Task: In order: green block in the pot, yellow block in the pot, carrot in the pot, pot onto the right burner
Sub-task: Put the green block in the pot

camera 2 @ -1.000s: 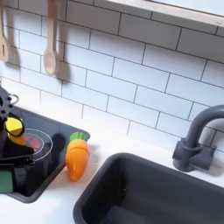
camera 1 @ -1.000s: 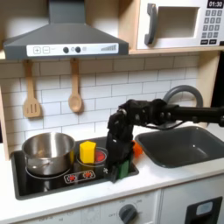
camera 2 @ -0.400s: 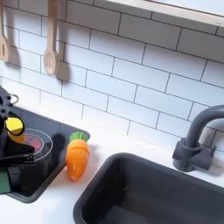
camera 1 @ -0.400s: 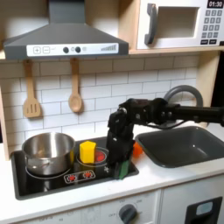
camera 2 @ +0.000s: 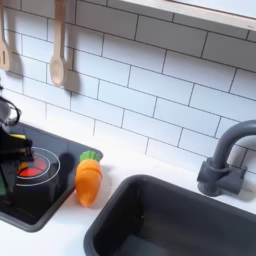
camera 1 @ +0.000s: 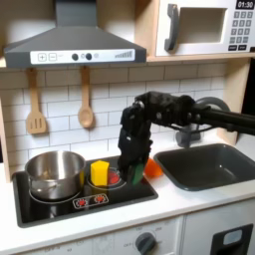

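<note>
in the first exterior view the fingers [camera 1: 135, 173] hang at frame centre, pinching the green block [camera 1: 136, 175] above the stove. the yellow block [camera 1: 100, 172] sits beside them, the pot [camera 1: 55, 172] at lower left, the carrot [camera 1: 153, 167] on the bench.

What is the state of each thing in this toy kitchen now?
gripper: shut on the green block.
green block: held above the stove.
yellow block: resting on the stove beside the pot.
pot: upright on the stove, no block seen inside.
carrot: lying on the counter beside the stove.
</note>
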